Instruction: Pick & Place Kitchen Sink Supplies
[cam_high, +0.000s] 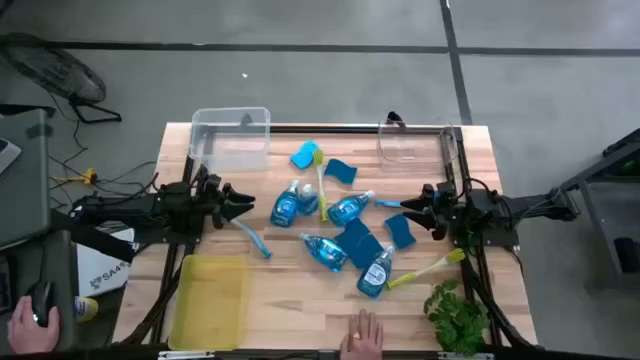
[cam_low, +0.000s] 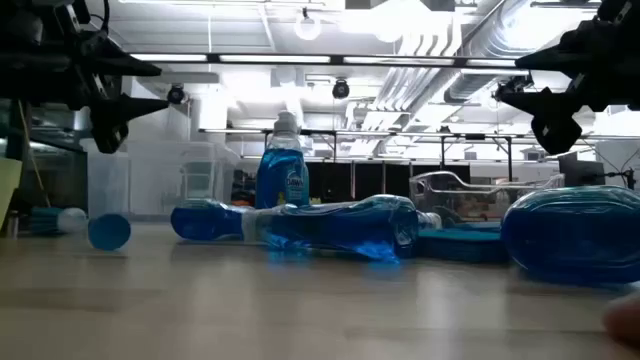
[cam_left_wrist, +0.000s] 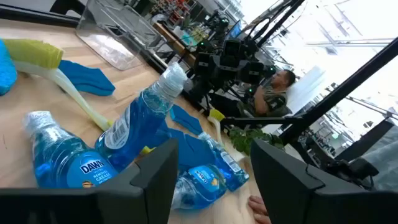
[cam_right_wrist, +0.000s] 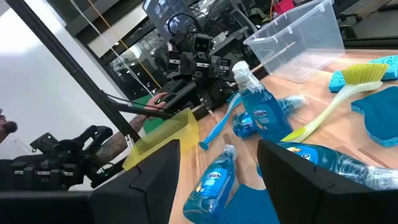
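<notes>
Left gripper (cam_high: 243, 203) is hovering above the table's left side with its fingers apart, gripping nothing. Right gripper (cam_high: 408, 206) is hovering at the right side, fingers likewise apart and empty. Between them the supplies are lying scattered mid-table: dish soap bottles (cam_high: 286, 204), blue sponges (cam_high: 340, 171) and a yellow-green-handled brush (cam_high: 321, 185). A second brush (cam_high: 428, 268) is lying near the right edge, apparently touching a bottle. One clear bin (cam_high: 232, 138) is sitting far left, another (cam_high: 412, 142) far right, and a yellow tray (cam_high: 209, 300) near left.
</notes>
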